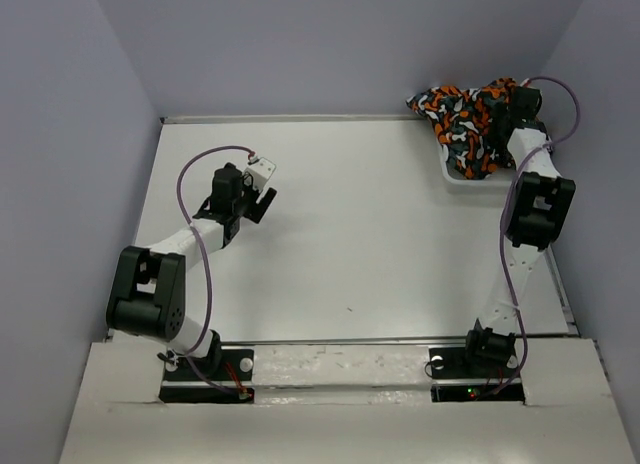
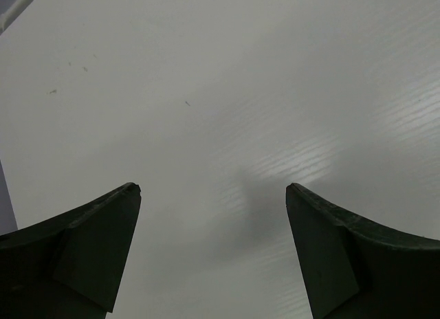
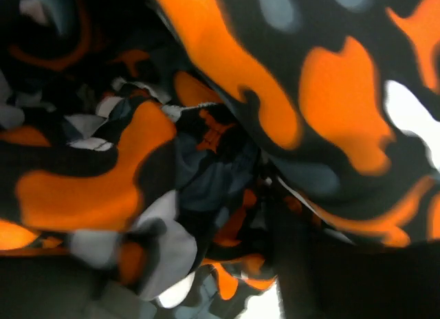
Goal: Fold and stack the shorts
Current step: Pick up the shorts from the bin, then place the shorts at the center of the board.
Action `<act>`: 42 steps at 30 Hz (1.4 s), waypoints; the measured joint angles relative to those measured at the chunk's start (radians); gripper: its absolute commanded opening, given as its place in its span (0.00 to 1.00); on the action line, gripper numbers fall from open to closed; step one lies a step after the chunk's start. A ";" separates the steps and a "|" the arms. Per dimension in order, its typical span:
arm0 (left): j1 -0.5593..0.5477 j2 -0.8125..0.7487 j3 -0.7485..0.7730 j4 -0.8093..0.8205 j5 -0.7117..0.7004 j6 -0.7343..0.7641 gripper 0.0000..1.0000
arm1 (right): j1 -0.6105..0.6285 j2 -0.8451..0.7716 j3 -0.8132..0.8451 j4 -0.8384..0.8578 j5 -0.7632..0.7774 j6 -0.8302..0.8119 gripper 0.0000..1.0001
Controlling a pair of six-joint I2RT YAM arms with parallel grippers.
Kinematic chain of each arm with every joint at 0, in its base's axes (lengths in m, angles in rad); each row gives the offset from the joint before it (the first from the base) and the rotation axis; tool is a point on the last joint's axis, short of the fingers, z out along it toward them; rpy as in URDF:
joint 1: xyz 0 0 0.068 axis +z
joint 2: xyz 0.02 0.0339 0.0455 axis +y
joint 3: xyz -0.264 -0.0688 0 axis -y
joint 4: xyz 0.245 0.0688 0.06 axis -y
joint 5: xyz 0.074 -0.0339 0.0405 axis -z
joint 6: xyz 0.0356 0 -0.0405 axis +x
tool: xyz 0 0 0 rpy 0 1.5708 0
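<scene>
The shorts (image 1: pixel 462 119) lie in a crumpled heap with an orange, black, grey and white print at the far right corner, spilling over a white basket (image 1: pixel 458 181). My right gripper (image 1: pixel 503 108) is pushed down into the heap, and cloth hides its fingertips. In the right wrist view, folds of the shorts (image 3: pixel 206 126) fill the frame right up against the camera, so the jaws cannot be made out. My left gripper (image 1: pixel 262 191) hovers over bare table at the left, far from the shorts. Its fingers (image 2: pixel 103 229) stand wide apart with nothing between them.
The white table (image 1: pixel 360 234) is boxed in by grey walls at the back and both sides. The basket sits tight against the right wall. The right arm (image 1: pixel 535 209) stretches along the table's right edge.
</scene>
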 measured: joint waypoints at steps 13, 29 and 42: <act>0.028 -0.165 -0.023 0.032 0.163 -0.143 0.99 | 0.151 -0.194 0.080 -0.046 -0.044 -0.129 0.01; 0.321 -0.167 0.069 0.053 0.185 -0.461 0.99 | 0.854 -0.262 0.288 0.217 -0.401 0.033 0.01; 0.371 -0.187 0.065 0.074 0.122 -0.197 0.99 | 0.803 -0.208 -0.114 0.094 -0.216 0.170 0.01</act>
